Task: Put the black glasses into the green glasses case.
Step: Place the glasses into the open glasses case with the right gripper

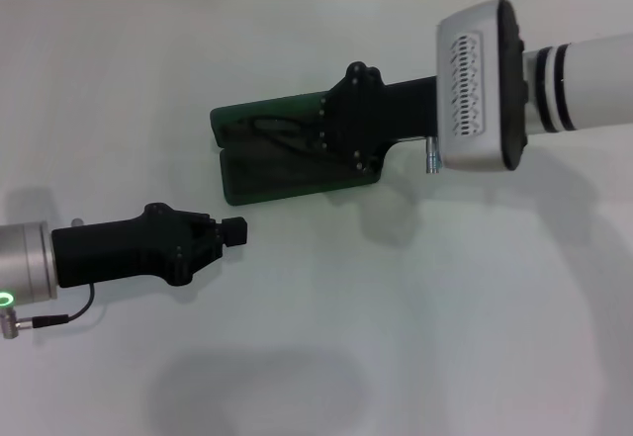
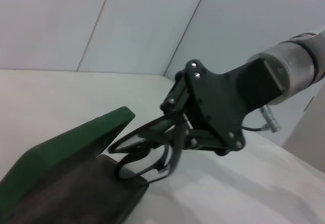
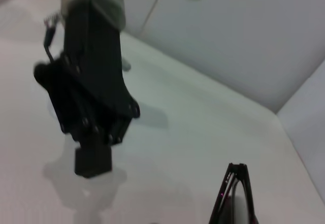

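Right gripper [image 2: 170,132] reaches from the robot's right side over the open green glasses case [image 1: 252,154] and holds the black glasses [image 2: 144,148] between its fingers. In the left wrist view the fingers are pressed on the frame near the lenses, and the glasses hang just in front of the gripper, tilted, with the slim temple arms pointing down toward the dark lining of the case. If the lowest part of the frame already touches the lining, I cannot tell. In the head view the black body of this gripper covers the right end of the case, and only a part of the frame is seen as a dark curved line on the upper half of the case.

The case lies on the white bench [image 1: 415,337] with both halves spread. In the left wrist view its lid stands raised at an angle beside the glasses.

The left gripper [image 1: 233,231] is low over the bench, near the left edge of the head view and pointing right, apart from the case and nearer to the robot. Its fingers are pressed together and hold nothing. The right wrist view shows it from the front, with its shadow on the bench below.
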Robot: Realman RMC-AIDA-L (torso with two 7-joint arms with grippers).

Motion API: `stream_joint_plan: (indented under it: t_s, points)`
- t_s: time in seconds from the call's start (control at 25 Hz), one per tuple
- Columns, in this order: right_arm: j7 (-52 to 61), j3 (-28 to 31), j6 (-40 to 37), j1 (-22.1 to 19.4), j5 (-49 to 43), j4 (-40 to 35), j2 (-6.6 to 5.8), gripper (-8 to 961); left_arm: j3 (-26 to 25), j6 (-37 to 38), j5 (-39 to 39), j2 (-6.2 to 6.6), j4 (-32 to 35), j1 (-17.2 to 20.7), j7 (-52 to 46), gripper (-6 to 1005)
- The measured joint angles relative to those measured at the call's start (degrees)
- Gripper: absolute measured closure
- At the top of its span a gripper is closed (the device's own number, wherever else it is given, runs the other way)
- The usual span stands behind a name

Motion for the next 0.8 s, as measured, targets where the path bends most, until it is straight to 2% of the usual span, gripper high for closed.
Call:
stream_joint_plan:
  t_s: [0.52,0.8]
  points:
    - [0.01,-3.13,6.04,-0.21,0.05,0.46,0.0,860,0.0,0.1,0.05,-0.17,-0.19,-0.32,0.01,998]
    - [0.4,-6.83,10.36,-0.44,1.99,-0.2,0.0,848,0.0,0.13,0.05,-0.28,-0.14,-0.44,0.01,998]
